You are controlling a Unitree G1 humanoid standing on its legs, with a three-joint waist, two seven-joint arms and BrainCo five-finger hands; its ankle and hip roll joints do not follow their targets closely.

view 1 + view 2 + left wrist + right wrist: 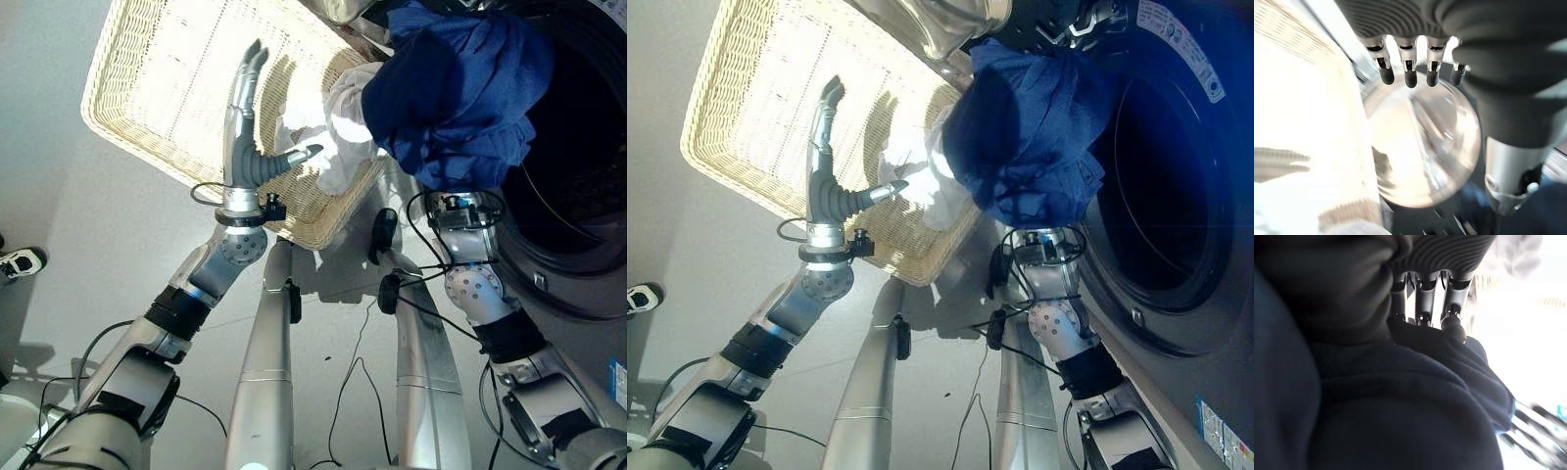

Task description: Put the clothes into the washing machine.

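At right of centre, the right hand (1430, 293), fingers curled into a bunched blue garment (456, 83), should carry it clear of the washing machine (1161, 186) rim before releasing, while the left hand (245, 127) hovers flat-fingered and empty over the wicker basket (147, 88).

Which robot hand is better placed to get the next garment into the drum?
The right robot hand, probably: its fingers are curled into the blue garment, bunched up right at the washing machine opening. The left robot hand is open over the wicker basket, farther from the drum.
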